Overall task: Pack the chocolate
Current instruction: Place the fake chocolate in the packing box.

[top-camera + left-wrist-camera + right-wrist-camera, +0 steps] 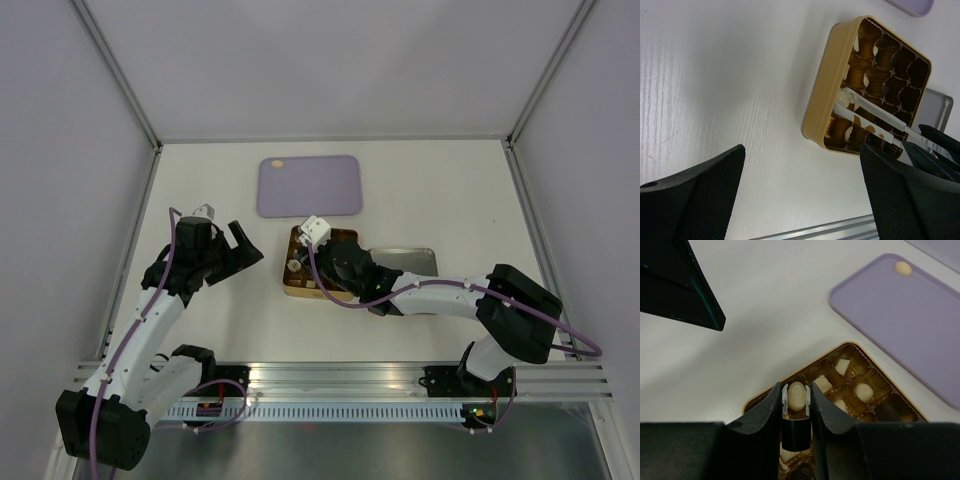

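The R pincer (797, 386) is narrow. Its two black fingers clamp a pair of thin pale tweezers (785, 400), and between the tweezer tips sits one rounded cream chocolate piece (796, 394), at lower centre of the right wrist view. This piece is just above an edge cup of the square gold tin with gridded cups (758, 399).

More cream chocolate pcs (863, 391) lie in separate cups of the tin, approx. centre-right of that frame. Some cups look dark, but I cannot tell what is in them. One more small cream piece (902, 268) lies alone on the flat lavender tray with rounded corners (900, 330), upper right, well apart from the tin.

The L pincer (802, 150) is wide open w/ nothing between its black fingers. It hovers over the white table (430, 190), left of the tin. In the top view, a flat grey metal lid (412, 260) lies beside the tin on its right, partly under the R arm.
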### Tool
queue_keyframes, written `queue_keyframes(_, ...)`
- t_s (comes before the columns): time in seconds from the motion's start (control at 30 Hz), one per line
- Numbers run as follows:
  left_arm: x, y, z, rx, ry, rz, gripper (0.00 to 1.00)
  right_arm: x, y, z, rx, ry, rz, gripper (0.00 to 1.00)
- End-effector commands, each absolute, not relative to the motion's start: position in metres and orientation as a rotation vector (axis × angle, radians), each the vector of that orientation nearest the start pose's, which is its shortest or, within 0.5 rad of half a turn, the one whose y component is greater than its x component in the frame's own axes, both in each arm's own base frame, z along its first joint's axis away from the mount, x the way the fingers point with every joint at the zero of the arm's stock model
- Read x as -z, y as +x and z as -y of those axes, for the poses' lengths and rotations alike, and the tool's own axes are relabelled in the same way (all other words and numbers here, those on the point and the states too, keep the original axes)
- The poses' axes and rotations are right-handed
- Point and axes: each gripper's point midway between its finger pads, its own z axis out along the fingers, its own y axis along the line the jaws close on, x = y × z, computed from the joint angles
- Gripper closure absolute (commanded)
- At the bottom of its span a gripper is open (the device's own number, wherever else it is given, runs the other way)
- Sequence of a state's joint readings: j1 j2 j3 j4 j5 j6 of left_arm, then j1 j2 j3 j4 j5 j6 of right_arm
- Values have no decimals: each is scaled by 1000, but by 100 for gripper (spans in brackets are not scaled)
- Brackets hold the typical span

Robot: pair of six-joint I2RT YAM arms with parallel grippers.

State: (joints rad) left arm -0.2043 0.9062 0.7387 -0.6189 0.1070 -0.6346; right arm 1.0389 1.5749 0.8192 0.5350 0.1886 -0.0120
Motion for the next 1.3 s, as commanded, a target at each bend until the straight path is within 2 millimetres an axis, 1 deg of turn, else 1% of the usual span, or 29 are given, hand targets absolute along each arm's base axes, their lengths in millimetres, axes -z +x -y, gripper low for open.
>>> queue_keyframes(0.0, -142, 245, 92, 516, -467, -2364, 0, -178, 266, -396, -603, -779, -1613, 76)
queue_keyframes(0.07, -143, 245, 93, 519, -466, -2363, 0, -178, 267, -396, -598, -780, -1619, 75)
queue_keyframes(0.1, -143, 244, 93, 518, -467, -2365, 0, -178, 266, -397, -616, -760, -1631, 74)
queue_keyframes(0.37, -143, 245, 92, 517, -471, -2362, 0, -180, 269, -395, -602, -736, -1636, 64)
queue_keyframes(0.5, -143, 245, 93, 518, -471, -2362, 0, -184, 270, -396, -607, -726, -1634, 61)
queue_keyframes(0.77, -143, 245, 92, 517, -471, -2360, 0, -191, 272, -398, -611, -711, -1629, 58)
queue_keyframes(1.03, -144, 244, 92, 518, -466, -2360, 0, -193, 273, -398, -610, -701, -1629, 58)
queue_keyframes(1.13, -144, 245, 92, 515, -467, -2357, 0, -196, 275, -398, -606, -697, -1620, 58)
queue_keyframes(1.27, -144, 245, 92, 518, -468, -2358, 0, -209, 280, -400, -594, -672, -1606, 59)
